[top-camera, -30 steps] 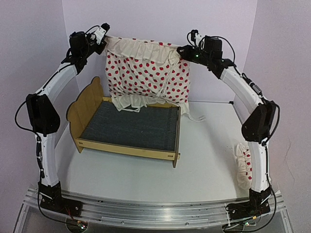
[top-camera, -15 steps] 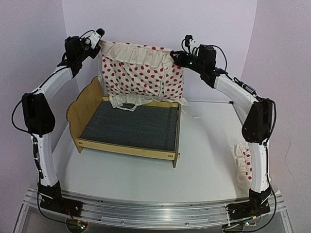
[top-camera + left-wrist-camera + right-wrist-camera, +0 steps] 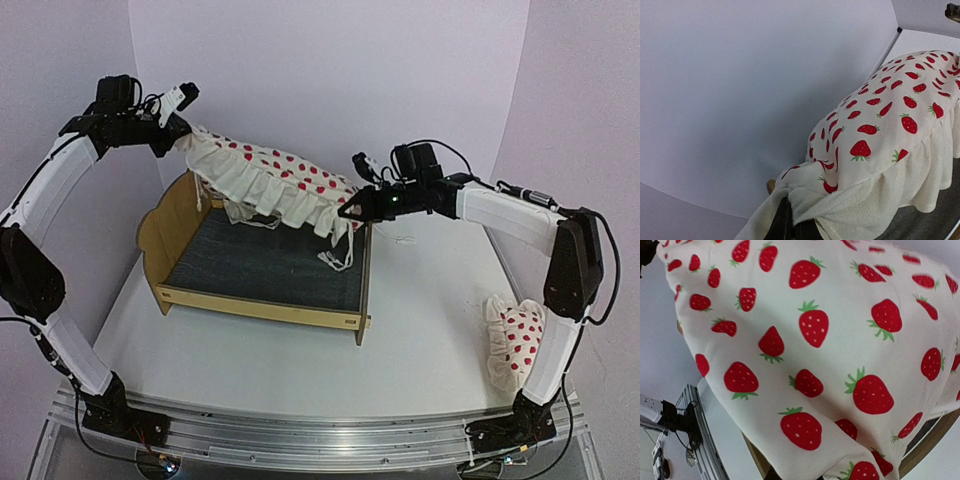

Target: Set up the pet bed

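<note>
i can read no writing, label, brand or number in any of my views. the duvet carries only a printed red strawberry pattern, no words.

The duvet is soft matt cream cloth printed with red strawberries, its ruffle coarser in weave. The pet bed is pale bare plywood, matt, with a dark grey woven fabric base. The table looks smooth white; the rail brushed metal
</note>
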`<state>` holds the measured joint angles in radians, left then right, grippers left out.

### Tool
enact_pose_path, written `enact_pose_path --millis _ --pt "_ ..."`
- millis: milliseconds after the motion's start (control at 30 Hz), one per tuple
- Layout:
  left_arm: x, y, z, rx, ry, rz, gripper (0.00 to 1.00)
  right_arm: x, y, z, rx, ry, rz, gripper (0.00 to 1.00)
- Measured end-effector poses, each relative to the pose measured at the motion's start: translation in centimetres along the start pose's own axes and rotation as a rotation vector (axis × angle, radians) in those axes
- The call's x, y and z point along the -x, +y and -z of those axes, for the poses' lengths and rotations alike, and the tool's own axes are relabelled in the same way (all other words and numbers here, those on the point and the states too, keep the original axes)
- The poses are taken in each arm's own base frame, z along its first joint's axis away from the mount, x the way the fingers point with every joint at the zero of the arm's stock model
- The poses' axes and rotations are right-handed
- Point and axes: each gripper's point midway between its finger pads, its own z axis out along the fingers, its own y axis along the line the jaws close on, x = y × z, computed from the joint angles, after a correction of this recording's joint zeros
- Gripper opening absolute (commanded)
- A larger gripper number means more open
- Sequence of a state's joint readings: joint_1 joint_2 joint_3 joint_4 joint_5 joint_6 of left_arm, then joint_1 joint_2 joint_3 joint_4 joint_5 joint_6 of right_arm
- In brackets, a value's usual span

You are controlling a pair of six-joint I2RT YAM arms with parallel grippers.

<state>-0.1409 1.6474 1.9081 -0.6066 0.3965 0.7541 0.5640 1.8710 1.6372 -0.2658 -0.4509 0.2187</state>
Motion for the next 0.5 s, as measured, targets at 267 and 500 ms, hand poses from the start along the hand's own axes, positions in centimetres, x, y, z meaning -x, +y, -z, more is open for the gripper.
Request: enact_pose_path --millis 267,500 --pt "-13.6 -12.5 1.1 -0.27 0.349 0.27 0.0 -10.0 -0.4 -1.1 0.018 0.279 -0.19 0.0" --pt "-16.8 -16.0 3.3 -0.313 0.454 0.322 0.0 -12.0 1.7 0.5 0.048 0.353 -0.258 0.0"
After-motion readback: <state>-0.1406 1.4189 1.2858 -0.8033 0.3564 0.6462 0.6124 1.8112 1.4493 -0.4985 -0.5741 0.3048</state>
